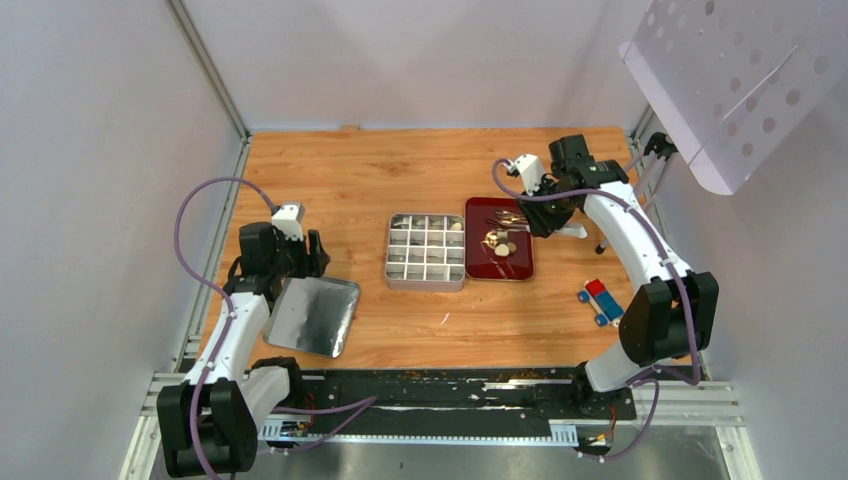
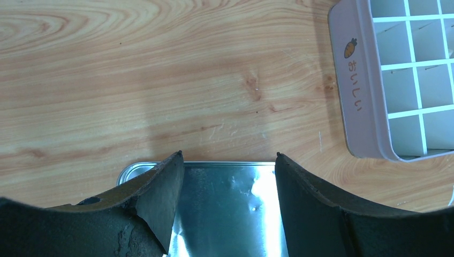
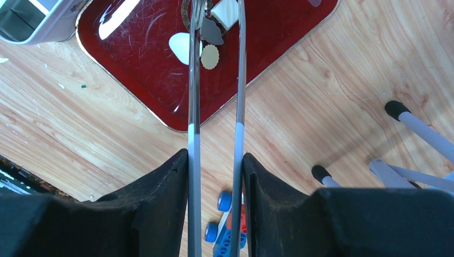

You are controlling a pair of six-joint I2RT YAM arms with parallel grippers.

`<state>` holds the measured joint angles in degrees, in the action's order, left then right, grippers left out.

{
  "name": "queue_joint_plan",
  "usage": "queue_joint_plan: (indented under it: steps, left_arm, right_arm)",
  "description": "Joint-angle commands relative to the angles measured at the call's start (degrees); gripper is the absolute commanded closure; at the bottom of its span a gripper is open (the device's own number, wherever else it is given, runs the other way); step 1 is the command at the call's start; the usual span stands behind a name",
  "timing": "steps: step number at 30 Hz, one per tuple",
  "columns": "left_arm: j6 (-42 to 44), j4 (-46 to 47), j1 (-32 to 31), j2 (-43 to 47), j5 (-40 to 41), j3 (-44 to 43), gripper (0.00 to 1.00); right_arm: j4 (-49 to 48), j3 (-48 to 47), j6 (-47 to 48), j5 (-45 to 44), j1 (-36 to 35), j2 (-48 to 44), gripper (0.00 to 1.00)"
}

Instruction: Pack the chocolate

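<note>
The table (image 1: 350, 180) is wood, orange-brown with clear grain and a soft sheen. The lid (image 2: 230, 209) is bare metal, smooth and mirror-bright. The box (image 2: 353, 107) has a pale, smooth, matt rim with a printed carrot. The tray (image 3: 134, 75) is dark red, glossy and finely scratched. The tongs (image 3: 194, 80) are polished metal, turning duller grey lower down. The chocolate (image 3: 179, 47) looks smooth and matt. The toy block (image 3: 225, 201) is shiny plastic. The fingers (image 2: 155, 203) of the left gripper (image 2: 228, 155) are black, matt and rough, with chipped edges.
</note>
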<state>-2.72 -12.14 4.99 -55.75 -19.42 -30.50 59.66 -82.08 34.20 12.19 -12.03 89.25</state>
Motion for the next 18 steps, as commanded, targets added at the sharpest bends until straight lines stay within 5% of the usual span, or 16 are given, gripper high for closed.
queue_joint_plan:
  steps: [1, 18]
  left_arm:
    - [-0.6, 0.8, 0.5, -0.1, -1.0, -2.3, 0.29]
    - [-0.7, 1.3, 0.5, 1.0, -0.7, -1.3, 0.29]
  right_arm:
    - [-2.0, 0.5, 0.5, -0.6, 0.3, -0.1, 0.61]
    - [-2.7, 1.2, 0.6, -1.1, 1.7, 3.3, 0.58]
